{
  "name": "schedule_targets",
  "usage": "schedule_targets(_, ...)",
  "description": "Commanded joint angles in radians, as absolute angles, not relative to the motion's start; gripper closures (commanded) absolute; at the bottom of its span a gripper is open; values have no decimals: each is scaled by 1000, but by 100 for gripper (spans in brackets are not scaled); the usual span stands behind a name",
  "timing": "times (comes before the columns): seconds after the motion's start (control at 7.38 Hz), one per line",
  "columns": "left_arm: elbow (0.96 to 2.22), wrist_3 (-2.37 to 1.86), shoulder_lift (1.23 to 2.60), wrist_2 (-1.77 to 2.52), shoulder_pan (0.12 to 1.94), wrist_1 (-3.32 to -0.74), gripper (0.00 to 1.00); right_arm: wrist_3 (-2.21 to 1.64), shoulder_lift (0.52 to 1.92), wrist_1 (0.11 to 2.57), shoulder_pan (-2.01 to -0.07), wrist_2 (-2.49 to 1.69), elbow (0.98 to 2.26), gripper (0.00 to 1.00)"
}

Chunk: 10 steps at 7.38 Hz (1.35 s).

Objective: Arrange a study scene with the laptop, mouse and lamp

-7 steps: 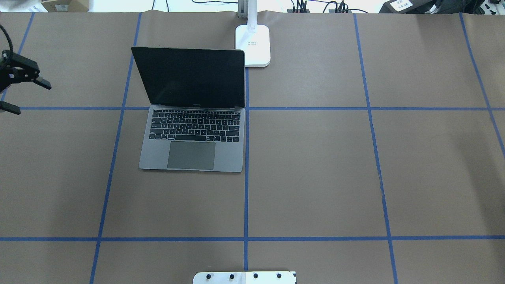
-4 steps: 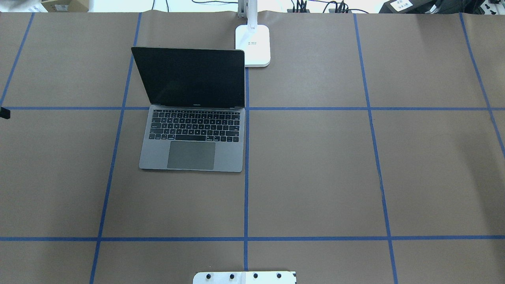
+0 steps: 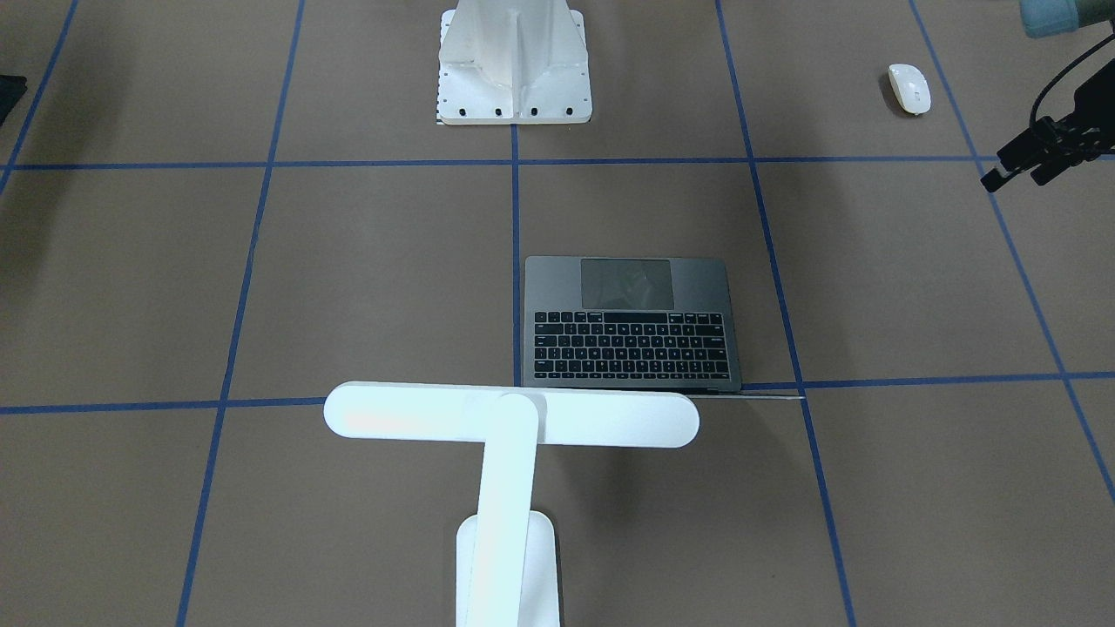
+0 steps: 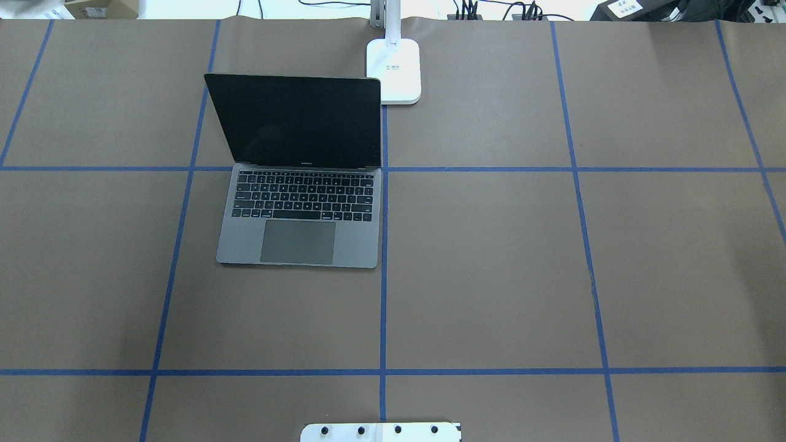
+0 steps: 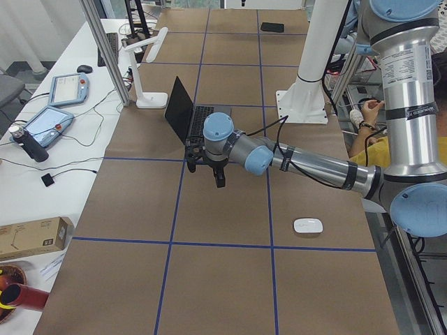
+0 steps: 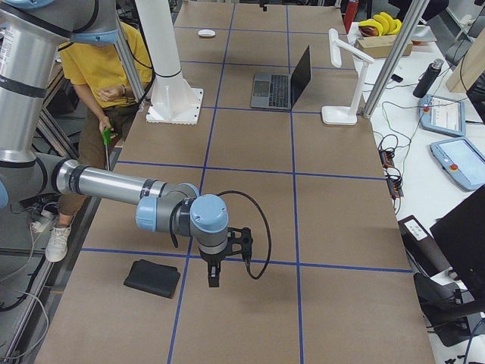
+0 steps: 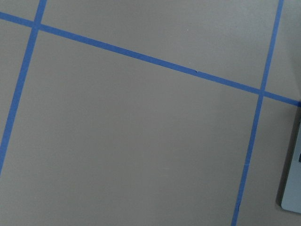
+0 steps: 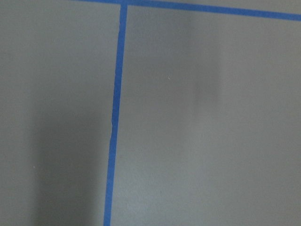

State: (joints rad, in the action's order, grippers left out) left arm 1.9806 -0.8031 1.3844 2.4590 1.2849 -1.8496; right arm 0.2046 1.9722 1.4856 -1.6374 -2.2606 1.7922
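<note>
The grey laptop (image 4: 299,215) stands open left of the table's middle, its dark screen facing the robot; it also shows in the front view (image 3: 631,322), and a corner shows in the left wrist view (image 7: 294,188). The white lamp (image 4: 394,70) stands on its base behind the laptop's right corner, and its bar head (image 3: 510,416) reaches over the laptop's far edge. The white mouse (image 3: 909,89) lies near the robot's side, far to the left. My left gripper (image 3: 1015,172) hovers open and empty beyond the mouse. My right gripper (image 6: 214,273) hangs over bare table; it is open.
The white ribbed pedestal (image 3: 514,61) stands bolted at the robot's edge. A black mouse pad (image 6: 154,277) lies at the table's right end, near my right gripper. A person in yellow (image 6: 98,61) sits beside the table. Blue tape lines cross the brown table (image 4: 491,258).
My left gripper, at the overhead view's left edge earlier, has moved left out of that view. The laptop and the lamp have not moved.
</note>
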Motion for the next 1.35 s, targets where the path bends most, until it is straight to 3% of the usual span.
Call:
schedule_targets(0.0,1982,-802,1381,2459,1285,-1848,0,265,2035,1489,-1737,-2226,1772,0)
schedule_targets(0.27,1982,-802,1382,2459,1285,-1850,0,150,2029,1500,-1738,-2287,1714,0)
schedule_targets(0.81,1983,-802,1384,2460,1285,-1851,0,-611,2008,1508,-1736,-2370,1761,0)
schedule_targets(1.22,1983,-802,1384,2461,1285,-1852,0,-702,2008,1512,-1738,-2378,1770,0)
